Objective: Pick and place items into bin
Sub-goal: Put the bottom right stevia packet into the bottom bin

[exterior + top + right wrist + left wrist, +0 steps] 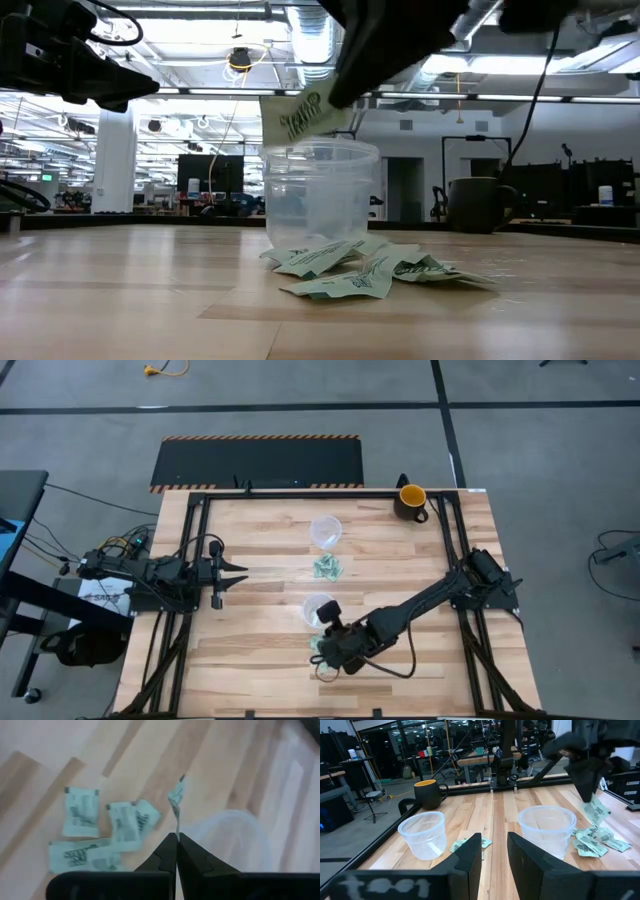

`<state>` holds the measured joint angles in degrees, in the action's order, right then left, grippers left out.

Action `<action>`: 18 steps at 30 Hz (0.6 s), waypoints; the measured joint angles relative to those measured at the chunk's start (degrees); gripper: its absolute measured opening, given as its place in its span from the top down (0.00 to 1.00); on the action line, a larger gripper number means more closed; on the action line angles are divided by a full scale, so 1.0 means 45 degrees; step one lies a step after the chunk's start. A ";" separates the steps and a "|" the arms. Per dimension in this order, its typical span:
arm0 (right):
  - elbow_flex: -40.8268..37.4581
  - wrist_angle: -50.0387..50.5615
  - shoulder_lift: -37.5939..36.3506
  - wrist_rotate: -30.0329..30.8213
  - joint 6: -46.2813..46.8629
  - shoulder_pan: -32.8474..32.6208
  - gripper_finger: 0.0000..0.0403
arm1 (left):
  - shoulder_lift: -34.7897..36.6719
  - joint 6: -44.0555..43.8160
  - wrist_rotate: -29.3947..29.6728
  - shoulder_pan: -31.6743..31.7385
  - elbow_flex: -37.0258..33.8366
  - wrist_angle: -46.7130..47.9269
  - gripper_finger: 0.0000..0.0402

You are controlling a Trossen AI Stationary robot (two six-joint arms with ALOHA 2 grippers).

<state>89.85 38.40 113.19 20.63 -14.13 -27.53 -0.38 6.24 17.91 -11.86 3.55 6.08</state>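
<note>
The right gripper (176, 836) pinches one thin, pale green paper packet (176, 800) by its edge; light and floppy, it holds best at a corner

The table (260, 540) is pale wood, smooth planks with visible grain and a soft sheen. Both cups (423, 834) are clear, thin, glossy plastic. The packets (80, 811) beyond the shut right jaws look like pale green paper or foil, slightly glossy and creased; one packet (176, 800) is pinched between them. The mug (428, 794) looks matt dark outside. The fingers (470, 857) are matt black.
</note>
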 joint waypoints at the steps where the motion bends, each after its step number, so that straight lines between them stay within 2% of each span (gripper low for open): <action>1: 0.0168 0.0255 0.0000 0.0149 0.0001 0.0097 1.00 | 0.0000 0.0000 -0.0004 0.0000 0.0001 -0.0003 0.79; 8: 0.0649 0.1553 0.0000 0.1107 0.0004 0.0913 1.00 | 0.0002 0.0000 0.0001 0.0003 0.0000 -0.0003 0.79; 18: 0.0649 0.2061 0.0000 0.1067 0.0392 0.1668 1.00 | 0.0004 0.0000 -0.0004 0.0000 0.0000 0.0001 0.79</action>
<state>92.77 47.68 113.19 25.43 -12.37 -20.02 -0.36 6.24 17.89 -11.86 3.55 6.08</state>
